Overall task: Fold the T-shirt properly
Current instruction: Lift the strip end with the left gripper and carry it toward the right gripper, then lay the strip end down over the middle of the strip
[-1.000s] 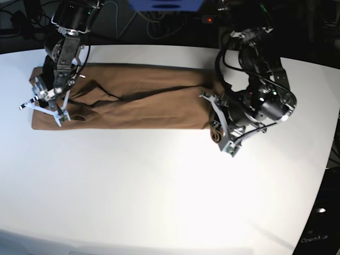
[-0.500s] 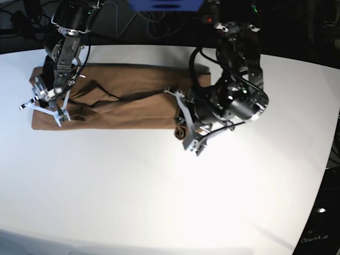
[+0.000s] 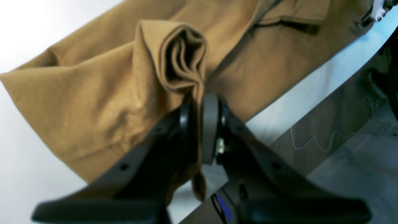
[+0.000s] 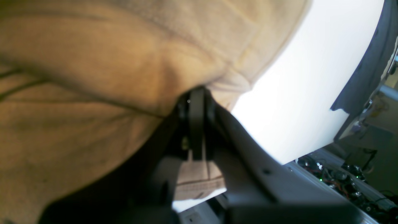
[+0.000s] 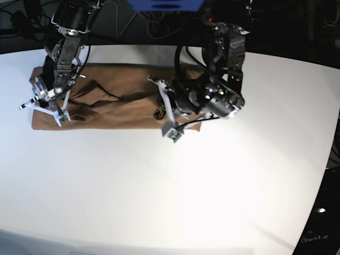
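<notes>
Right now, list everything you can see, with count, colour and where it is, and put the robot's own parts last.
T-shirt: one, tan-brown, lying folded in a long band across the far left part of the table, its right end lifted and bunched.
Table: one, white, under everything.
Cables: several, dark, behind the table's far edge.
Left gripper: one, black, shut on the T-shirt's bunched end, over the shirt's right end in the base view.
Right gripper: one, black, shut on the T-shirt at its other end, base view's left.

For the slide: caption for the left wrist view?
Left gripper shut on a bunched fold of the tan T-shirt, above the white table.
</notes>
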Controlling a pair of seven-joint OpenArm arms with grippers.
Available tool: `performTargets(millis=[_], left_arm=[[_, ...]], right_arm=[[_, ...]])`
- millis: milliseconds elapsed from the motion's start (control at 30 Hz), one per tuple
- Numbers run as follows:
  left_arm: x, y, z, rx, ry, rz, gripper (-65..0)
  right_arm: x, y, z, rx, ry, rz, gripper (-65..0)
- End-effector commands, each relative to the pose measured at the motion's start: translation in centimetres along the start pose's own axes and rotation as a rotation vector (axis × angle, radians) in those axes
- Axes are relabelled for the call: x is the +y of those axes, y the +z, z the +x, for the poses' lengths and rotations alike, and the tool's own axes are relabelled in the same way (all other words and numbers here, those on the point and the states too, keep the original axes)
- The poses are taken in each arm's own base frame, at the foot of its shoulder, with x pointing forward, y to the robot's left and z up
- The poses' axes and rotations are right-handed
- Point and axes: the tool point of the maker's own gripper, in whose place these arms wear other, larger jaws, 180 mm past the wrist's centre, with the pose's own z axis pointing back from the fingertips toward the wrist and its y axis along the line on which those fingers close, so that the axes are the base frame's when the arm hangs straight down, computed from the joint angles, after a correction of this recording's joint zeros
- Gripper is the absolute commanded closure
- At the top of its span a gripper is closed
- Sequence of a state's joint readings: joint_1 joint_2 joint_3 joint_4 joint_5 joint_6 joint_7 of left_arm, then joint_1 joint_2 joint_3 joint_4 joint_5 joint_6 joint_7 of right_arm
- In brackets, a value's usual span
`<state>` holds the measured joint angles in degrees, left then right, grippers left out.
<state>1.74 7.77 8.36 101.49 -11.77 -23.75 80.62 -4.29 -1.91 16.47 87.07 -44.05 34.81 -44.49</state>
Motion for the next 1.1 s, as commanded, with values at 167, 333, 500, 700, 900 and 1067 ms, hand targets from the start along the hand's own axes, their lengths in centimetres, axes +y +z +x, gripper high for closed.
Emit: performTargets(millis=[167,333,500,700,900,1067], left_arm=[[-0.6,0.4,1.5,-0.050,-0.006,-0.017,-4.1],[-0.6,0.6,1.9,-0.063,-0.004,-0.015,-4.3],[-0.1,0.8,2.9,-0.079,-0.014,-0.004,-4.3],[0.0,1.0,3.5,-0.090,-0.023,0.000,-4.3],[-0.2,1.1,3.9,-0.101,-0.025,-0.013,-4.3],[-1.3,1.6,5.5,-0.153,-0.029,-0.080,-4.3]], right_arm=[[5.1,0.0,1.2,-0.074,0.006,0.192,0.0],[5.1,0.0,1.1,-0.071,0.007,0.192,0.0],[5.2,0.0,0.9,-0.067,0.008,0.194,0.0],[5.7,0.0,0.8,-0.069,0.017,0.201,0.0],[5.9,0.1,0.9,-0.070,0.022,0.204,0.0],[6.4,0.2,1.2,-0.076,0.017,0.215,0.0]])
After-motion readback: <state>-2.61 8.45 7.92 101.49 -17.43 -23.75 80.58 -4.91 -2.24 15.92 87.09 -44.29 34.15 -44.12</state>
